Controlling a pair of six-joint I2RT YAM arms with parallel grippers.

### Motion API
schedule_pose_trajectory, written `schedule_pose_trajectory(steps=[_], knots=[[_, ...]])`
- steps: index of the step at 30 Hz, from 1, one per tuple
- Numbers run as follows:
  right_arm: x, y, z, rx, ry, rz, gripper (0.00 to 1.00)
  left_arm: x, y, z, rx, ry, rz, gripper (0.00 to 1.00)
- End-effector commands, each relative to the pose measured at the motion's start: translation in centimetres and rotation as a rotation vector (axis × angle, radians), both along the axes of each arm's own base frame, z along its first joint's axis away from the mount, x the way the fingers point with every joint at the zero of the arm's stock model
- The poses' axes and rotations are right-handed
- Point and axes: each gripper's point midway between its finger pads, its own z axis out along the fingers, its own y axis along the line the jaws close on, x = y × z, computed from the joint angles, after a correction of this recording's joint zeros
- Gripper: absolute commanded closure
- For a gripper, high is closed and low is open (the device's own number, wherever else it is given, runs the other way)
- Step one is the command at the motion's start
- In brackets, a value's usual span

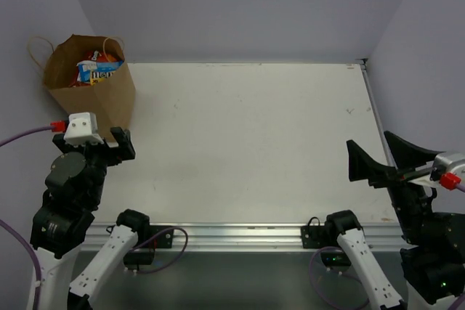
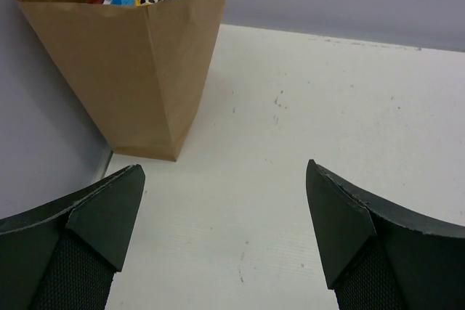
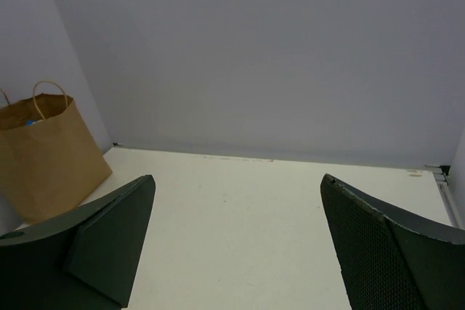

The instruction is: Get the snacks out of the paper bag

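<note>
While it stands upright with its mouth open, paper bag [image 1: 94,103]: at the far left corner of the table [image 1: 254,143], against the wall [image 1: 29,5].
Snacks [image 1: 98,67]: inside the paper bag, tops showing at its mouth; blue-white and orange-red packets uppermost.
My left gripper [image 2: 224,166]: just in front of the paper bag, not touching it; jaws spread wide, nothing between them.
My right gripper [image 3: 237,178]: well apart from the paper bag, across the table to its right; jaws spread wide, nothing held.
</note>
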Motion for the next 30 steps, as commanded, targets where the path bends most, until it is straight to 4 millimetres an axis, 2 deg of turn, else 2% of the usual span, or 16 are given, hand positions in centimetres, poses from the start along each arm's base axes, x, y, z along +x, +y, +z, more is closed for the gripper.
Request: schedule_pose_trajectory(steps=[1, 3, 5, 6, 10, 11, 12, 13, 14, 15, 16, 17, 18, 22, 26, 30], knots=[[0.9, 1.6, -0.6, 0.008, 0.042, 0.075, 0.01, 2.1, -1.0, -0.6, -0.007, 0.037, -0.007, 0.00], [1.6, 2.4, -1.5, 0.007, 0.079, 0.108, 0.01, 3.1, -1.5, 0.0, -0.011, 0.039, -0.016, 0.00], [2.2, 3.5, -2.4, 0.002, 0.114, 0.162, 0.01, 5.0, -2.1, 0.3, -0.001, 0.060, -0.013, 0.00], [3.1, 4.1, -3.4, 0.003, 0.155, 0.180, 0.01, 6.4, -2.6, 0.8, 0.007, 0.081, -0.014, 0.00], [4.1, 6.2, -5.3, -0.041, 0.206, 0.287, 0.01, 10.8, -3.4, 2.9, 0.077, 0.080, 0.000, 0.00], [3.9, 6.9, -5.5, -0.047, 0.209, 0.328, 0.01, 11.6, -3.0, 3.5, 0.107, 0.077, 0.024, 0.00], [4.1, 7.4, -6.2, -0.046, 0.225, 0.355, 0.01, 13.4, -2.6, 2.8, 0.144, 0.115, 0.078, 0.00], [4.0, 7.8, -6.1, -0.051, 0.210, 0.379, 0.01, 14.4, -2.3, 4.5, 0.145, 0.084, 0.103, 0.00], [3.7, 8.3, -6.3, -0.058, 0.210, 0.415, 0.01, 15.3, -1.8, 5.0, 0.162, 0.087, 0.121, 0.00], [3.8, 8.6, -6.8, -0.058, 0.223, 0.435, 0.01, 17.1, -0.7, 4.2, 0.172, 0.124, 0.164, 0.00], [3.8, 8.8, -7.0, -0.059, 0.231, 0.446, 0.01, 18.1, 0.0, 5.7, 0.153, 0.094, 0.175, 0.00], [3.7, 9.2, -7.3, -0.064, 0.241, 0.470, 0.01, 19.0, 0.6, 5.8, 0.131, 0.094, 0.175, 0.00], [3.7, 9.3, -7.6, -0.066, 0.249, 0.479, 0.01, 20.8, 1.9, 4.7, 0.116, 0.126, 0.186, 0.00], [3.5, 9.8, -8.2, -0.077, 0.253, 0.513, 0.01, 23.5, 4.1, 4.8, 0.159, 0.147, 0.266, 0.00], [3.7, 10.1, -8.9, -0.084, 0.260, 0.529, 0.01, 27.0, 4.9, 1.7, 0.162, 0.227, 0.253, 0.00], [3.9, 10.1, -9.1, -0.090, 0.262, 0.525, 0.01, 28.4, 4.4, -1.2, 0.148, 0.300, 0.218, 0.00]])
